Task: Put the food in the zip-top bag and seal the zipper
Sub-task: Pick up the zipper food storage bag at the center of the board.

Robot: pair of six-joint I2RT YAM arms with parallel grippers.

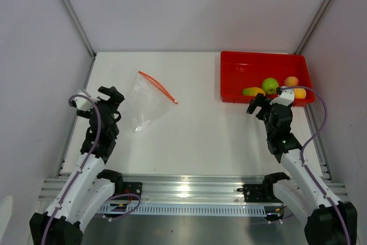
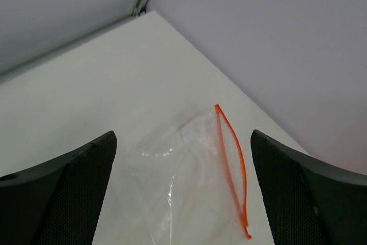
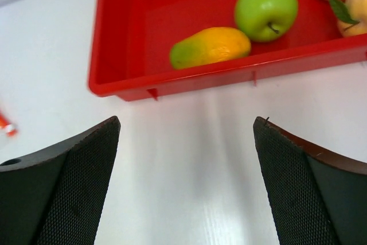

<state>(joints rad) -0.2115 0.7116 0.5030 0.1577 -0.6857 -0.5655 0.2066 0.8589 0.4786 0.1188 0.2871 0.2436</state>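
Note:
The clear zip-top bag [image 1: 148, 102] lies flat on the white table left of centre, its orange-red zipper [image 1: 157, 86] along the far right edge; the bag [image 2: 183, 176] and zipper [image 2: 232, 162] also show in the left wrist view. My left gripper [image 1: 112, 97] is open and empty just left of the bag. The green apple [image 1: 270, 85], yellow-green mango [image 1: 253, 91] and two peach-like fruits [image 1: 291, 81] lie in the red tray [image 1: 241, 67]. My right gripper [image 1: 259, 105] is open and empty, hovering just in front of the tray's near edge. The apple [image 3: 266, 8] and mango [image 3: 210, 47] show in the right wrist view.
The red tray [image 3: 120, 38] sits at the table's far right corner. Grey walls enclose the table on three sides. A metal rail [image 1: 189, 190] with both arm bases runs along the near edge.

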